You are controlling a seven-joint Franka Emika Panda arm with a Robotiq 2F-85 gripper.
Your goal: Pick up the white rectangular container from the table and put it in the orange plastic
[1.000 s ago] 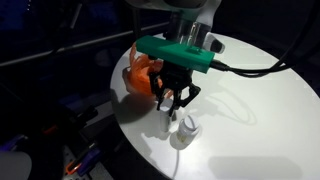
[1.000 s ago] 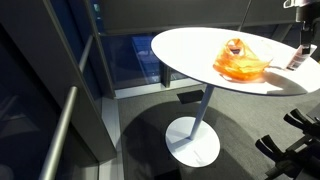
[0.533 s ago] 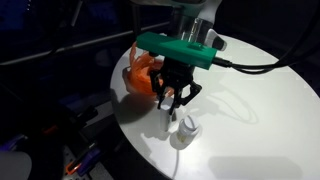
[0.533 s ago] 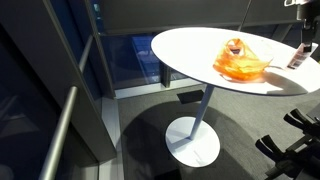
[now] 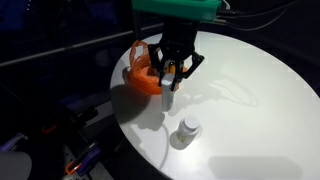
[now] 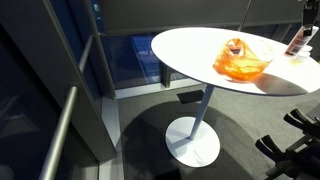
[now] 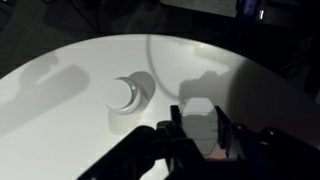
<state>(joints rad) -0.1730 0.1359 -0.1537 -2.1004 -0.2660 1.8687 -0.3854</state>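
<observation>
In an exterior view, the gripper point(image 5: 172, 74) points down at a slant over the table point(image 5: 250, 110), near the edge where the orange plastic point(image 5: 141, 74) lies. Its fingers are closed in on the upper end of the white rectangular container point(image 5: 170, 97), pinching it. The container is narrow, pale and tilted, and its lower part shows below the fingertips. It seems to hang clear of the tabletop, just beside the orange plastic and not in it. A small white jar point(image 5: 185, 128) stands apart from it, nearer the table's near edge.

In the other exterior view, the container point(image 6: 296, 43) shows as a slim light block at the picture's right border, above the table's point(image 6: 190, 45) far side. The crumpled orange plastic point(image 6: 243, 60) lies a little further in. The fingers are too small here to judge their spread.

In the wrist view, the dark fingers point(image 7: 175, 128) press on both sides of the container point(image 7: 198, 112), whose flat white face sits between them. The round-capped jar point(image 7: 124, 95) stands on the white table point(image 7: 60, 130) off to one side, not touching it.
</observation>
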